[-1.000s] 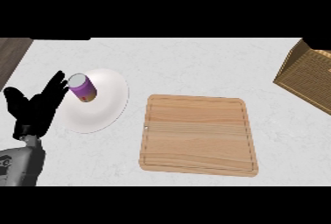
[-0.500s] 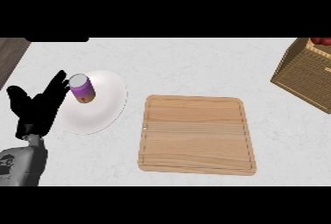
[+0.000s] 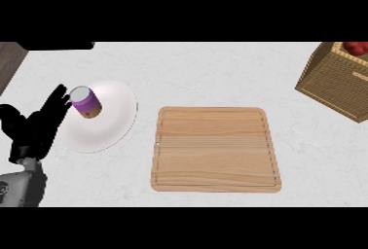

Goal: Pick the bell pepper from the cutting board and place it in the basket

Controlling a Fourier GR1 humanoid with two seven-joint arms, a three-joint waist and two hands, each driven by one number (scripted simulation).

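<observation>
**Pepper seen in basket at upper right; board bare, left hand open at lower left**

Compared with half a second ago, the whole scene is seen shifted slightly leftward and down in the frame, so more of the basket is exposed at the right edge, and red is now visible inside its top. Object positions relative to each other are unchanged, and the left hand is held in the same pose.

At the lower left of the frame, the left hand is shown on a grey forearm, black, fingers straight and spread apart, pointed up toward the plate; nothing is held. Its fingertips overlap the plate's left edge in the view; contact cannot be confirmed.

Just to the right, a white round plate is seen, smooth and glossy. On its upper left part a small cylindrical can is stood slightly tilted, with a purple label, an orange patch, and a pale metallic lid.

In the centre, a rectangular wooden cutting board is laid flat, light wood with visible grain, rounded corners and a shallow groove around the rim. Nothing is seen on it.

All of it is set on a white marbled counter.

At the upper right, a woven wicker basket is partly cut by the frame edge, brown, box-shaped. The bell pepper is seen inside it as a glossy red rounded shape, partly cropped.

The right hand is not shown.
</observation>
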